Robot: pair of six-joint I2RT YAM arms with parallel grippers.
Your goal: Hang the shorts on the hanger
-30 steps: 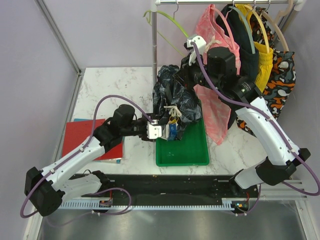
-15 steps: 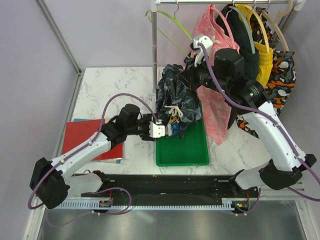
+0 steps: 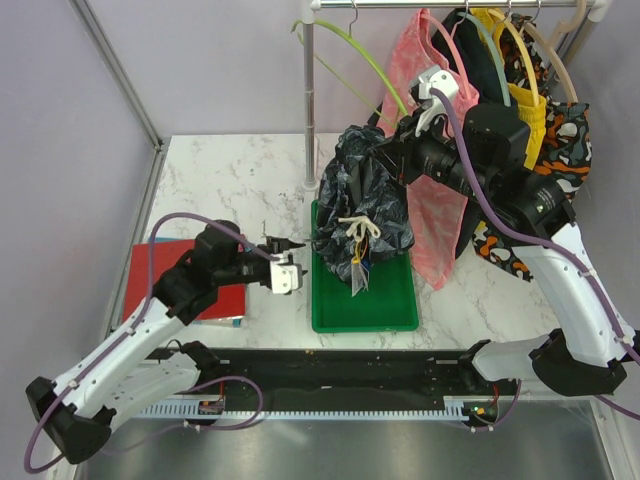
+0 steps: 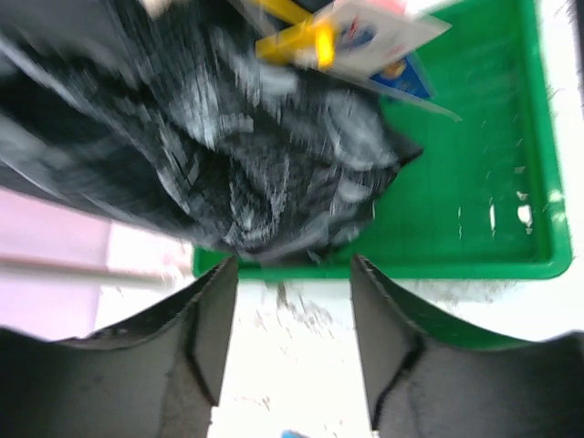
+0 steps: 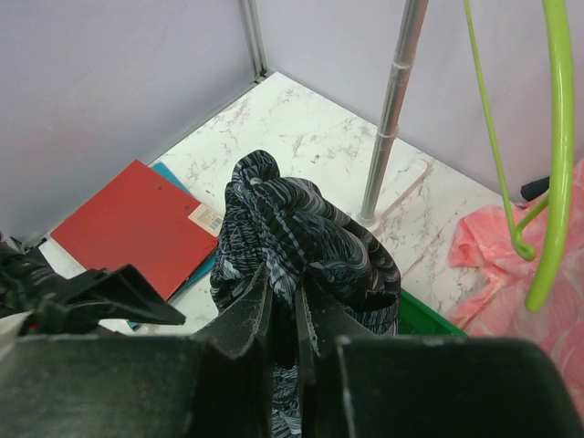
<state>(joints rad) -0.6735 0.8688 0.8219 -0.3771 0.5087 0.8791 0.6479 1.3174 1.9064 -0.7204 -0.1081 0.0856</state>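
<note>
Marble table, clothes rail behind. Right arm raised, right gripper clamped on the shorts above the green tray. Left arm low, left gripper parted, seemingly empty. The hanger, by the rail post, shows only from the top and right wrist.

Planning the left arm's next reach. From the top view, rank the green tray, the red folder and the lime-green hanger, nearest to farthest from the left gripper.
From the left gripper:
1. green tray, just to its right, under the hanging shorts.
2. red folder, to its left, partly beneath the arm.
3. lime-green hanger, far back and to the right, up by the rail.
</note>
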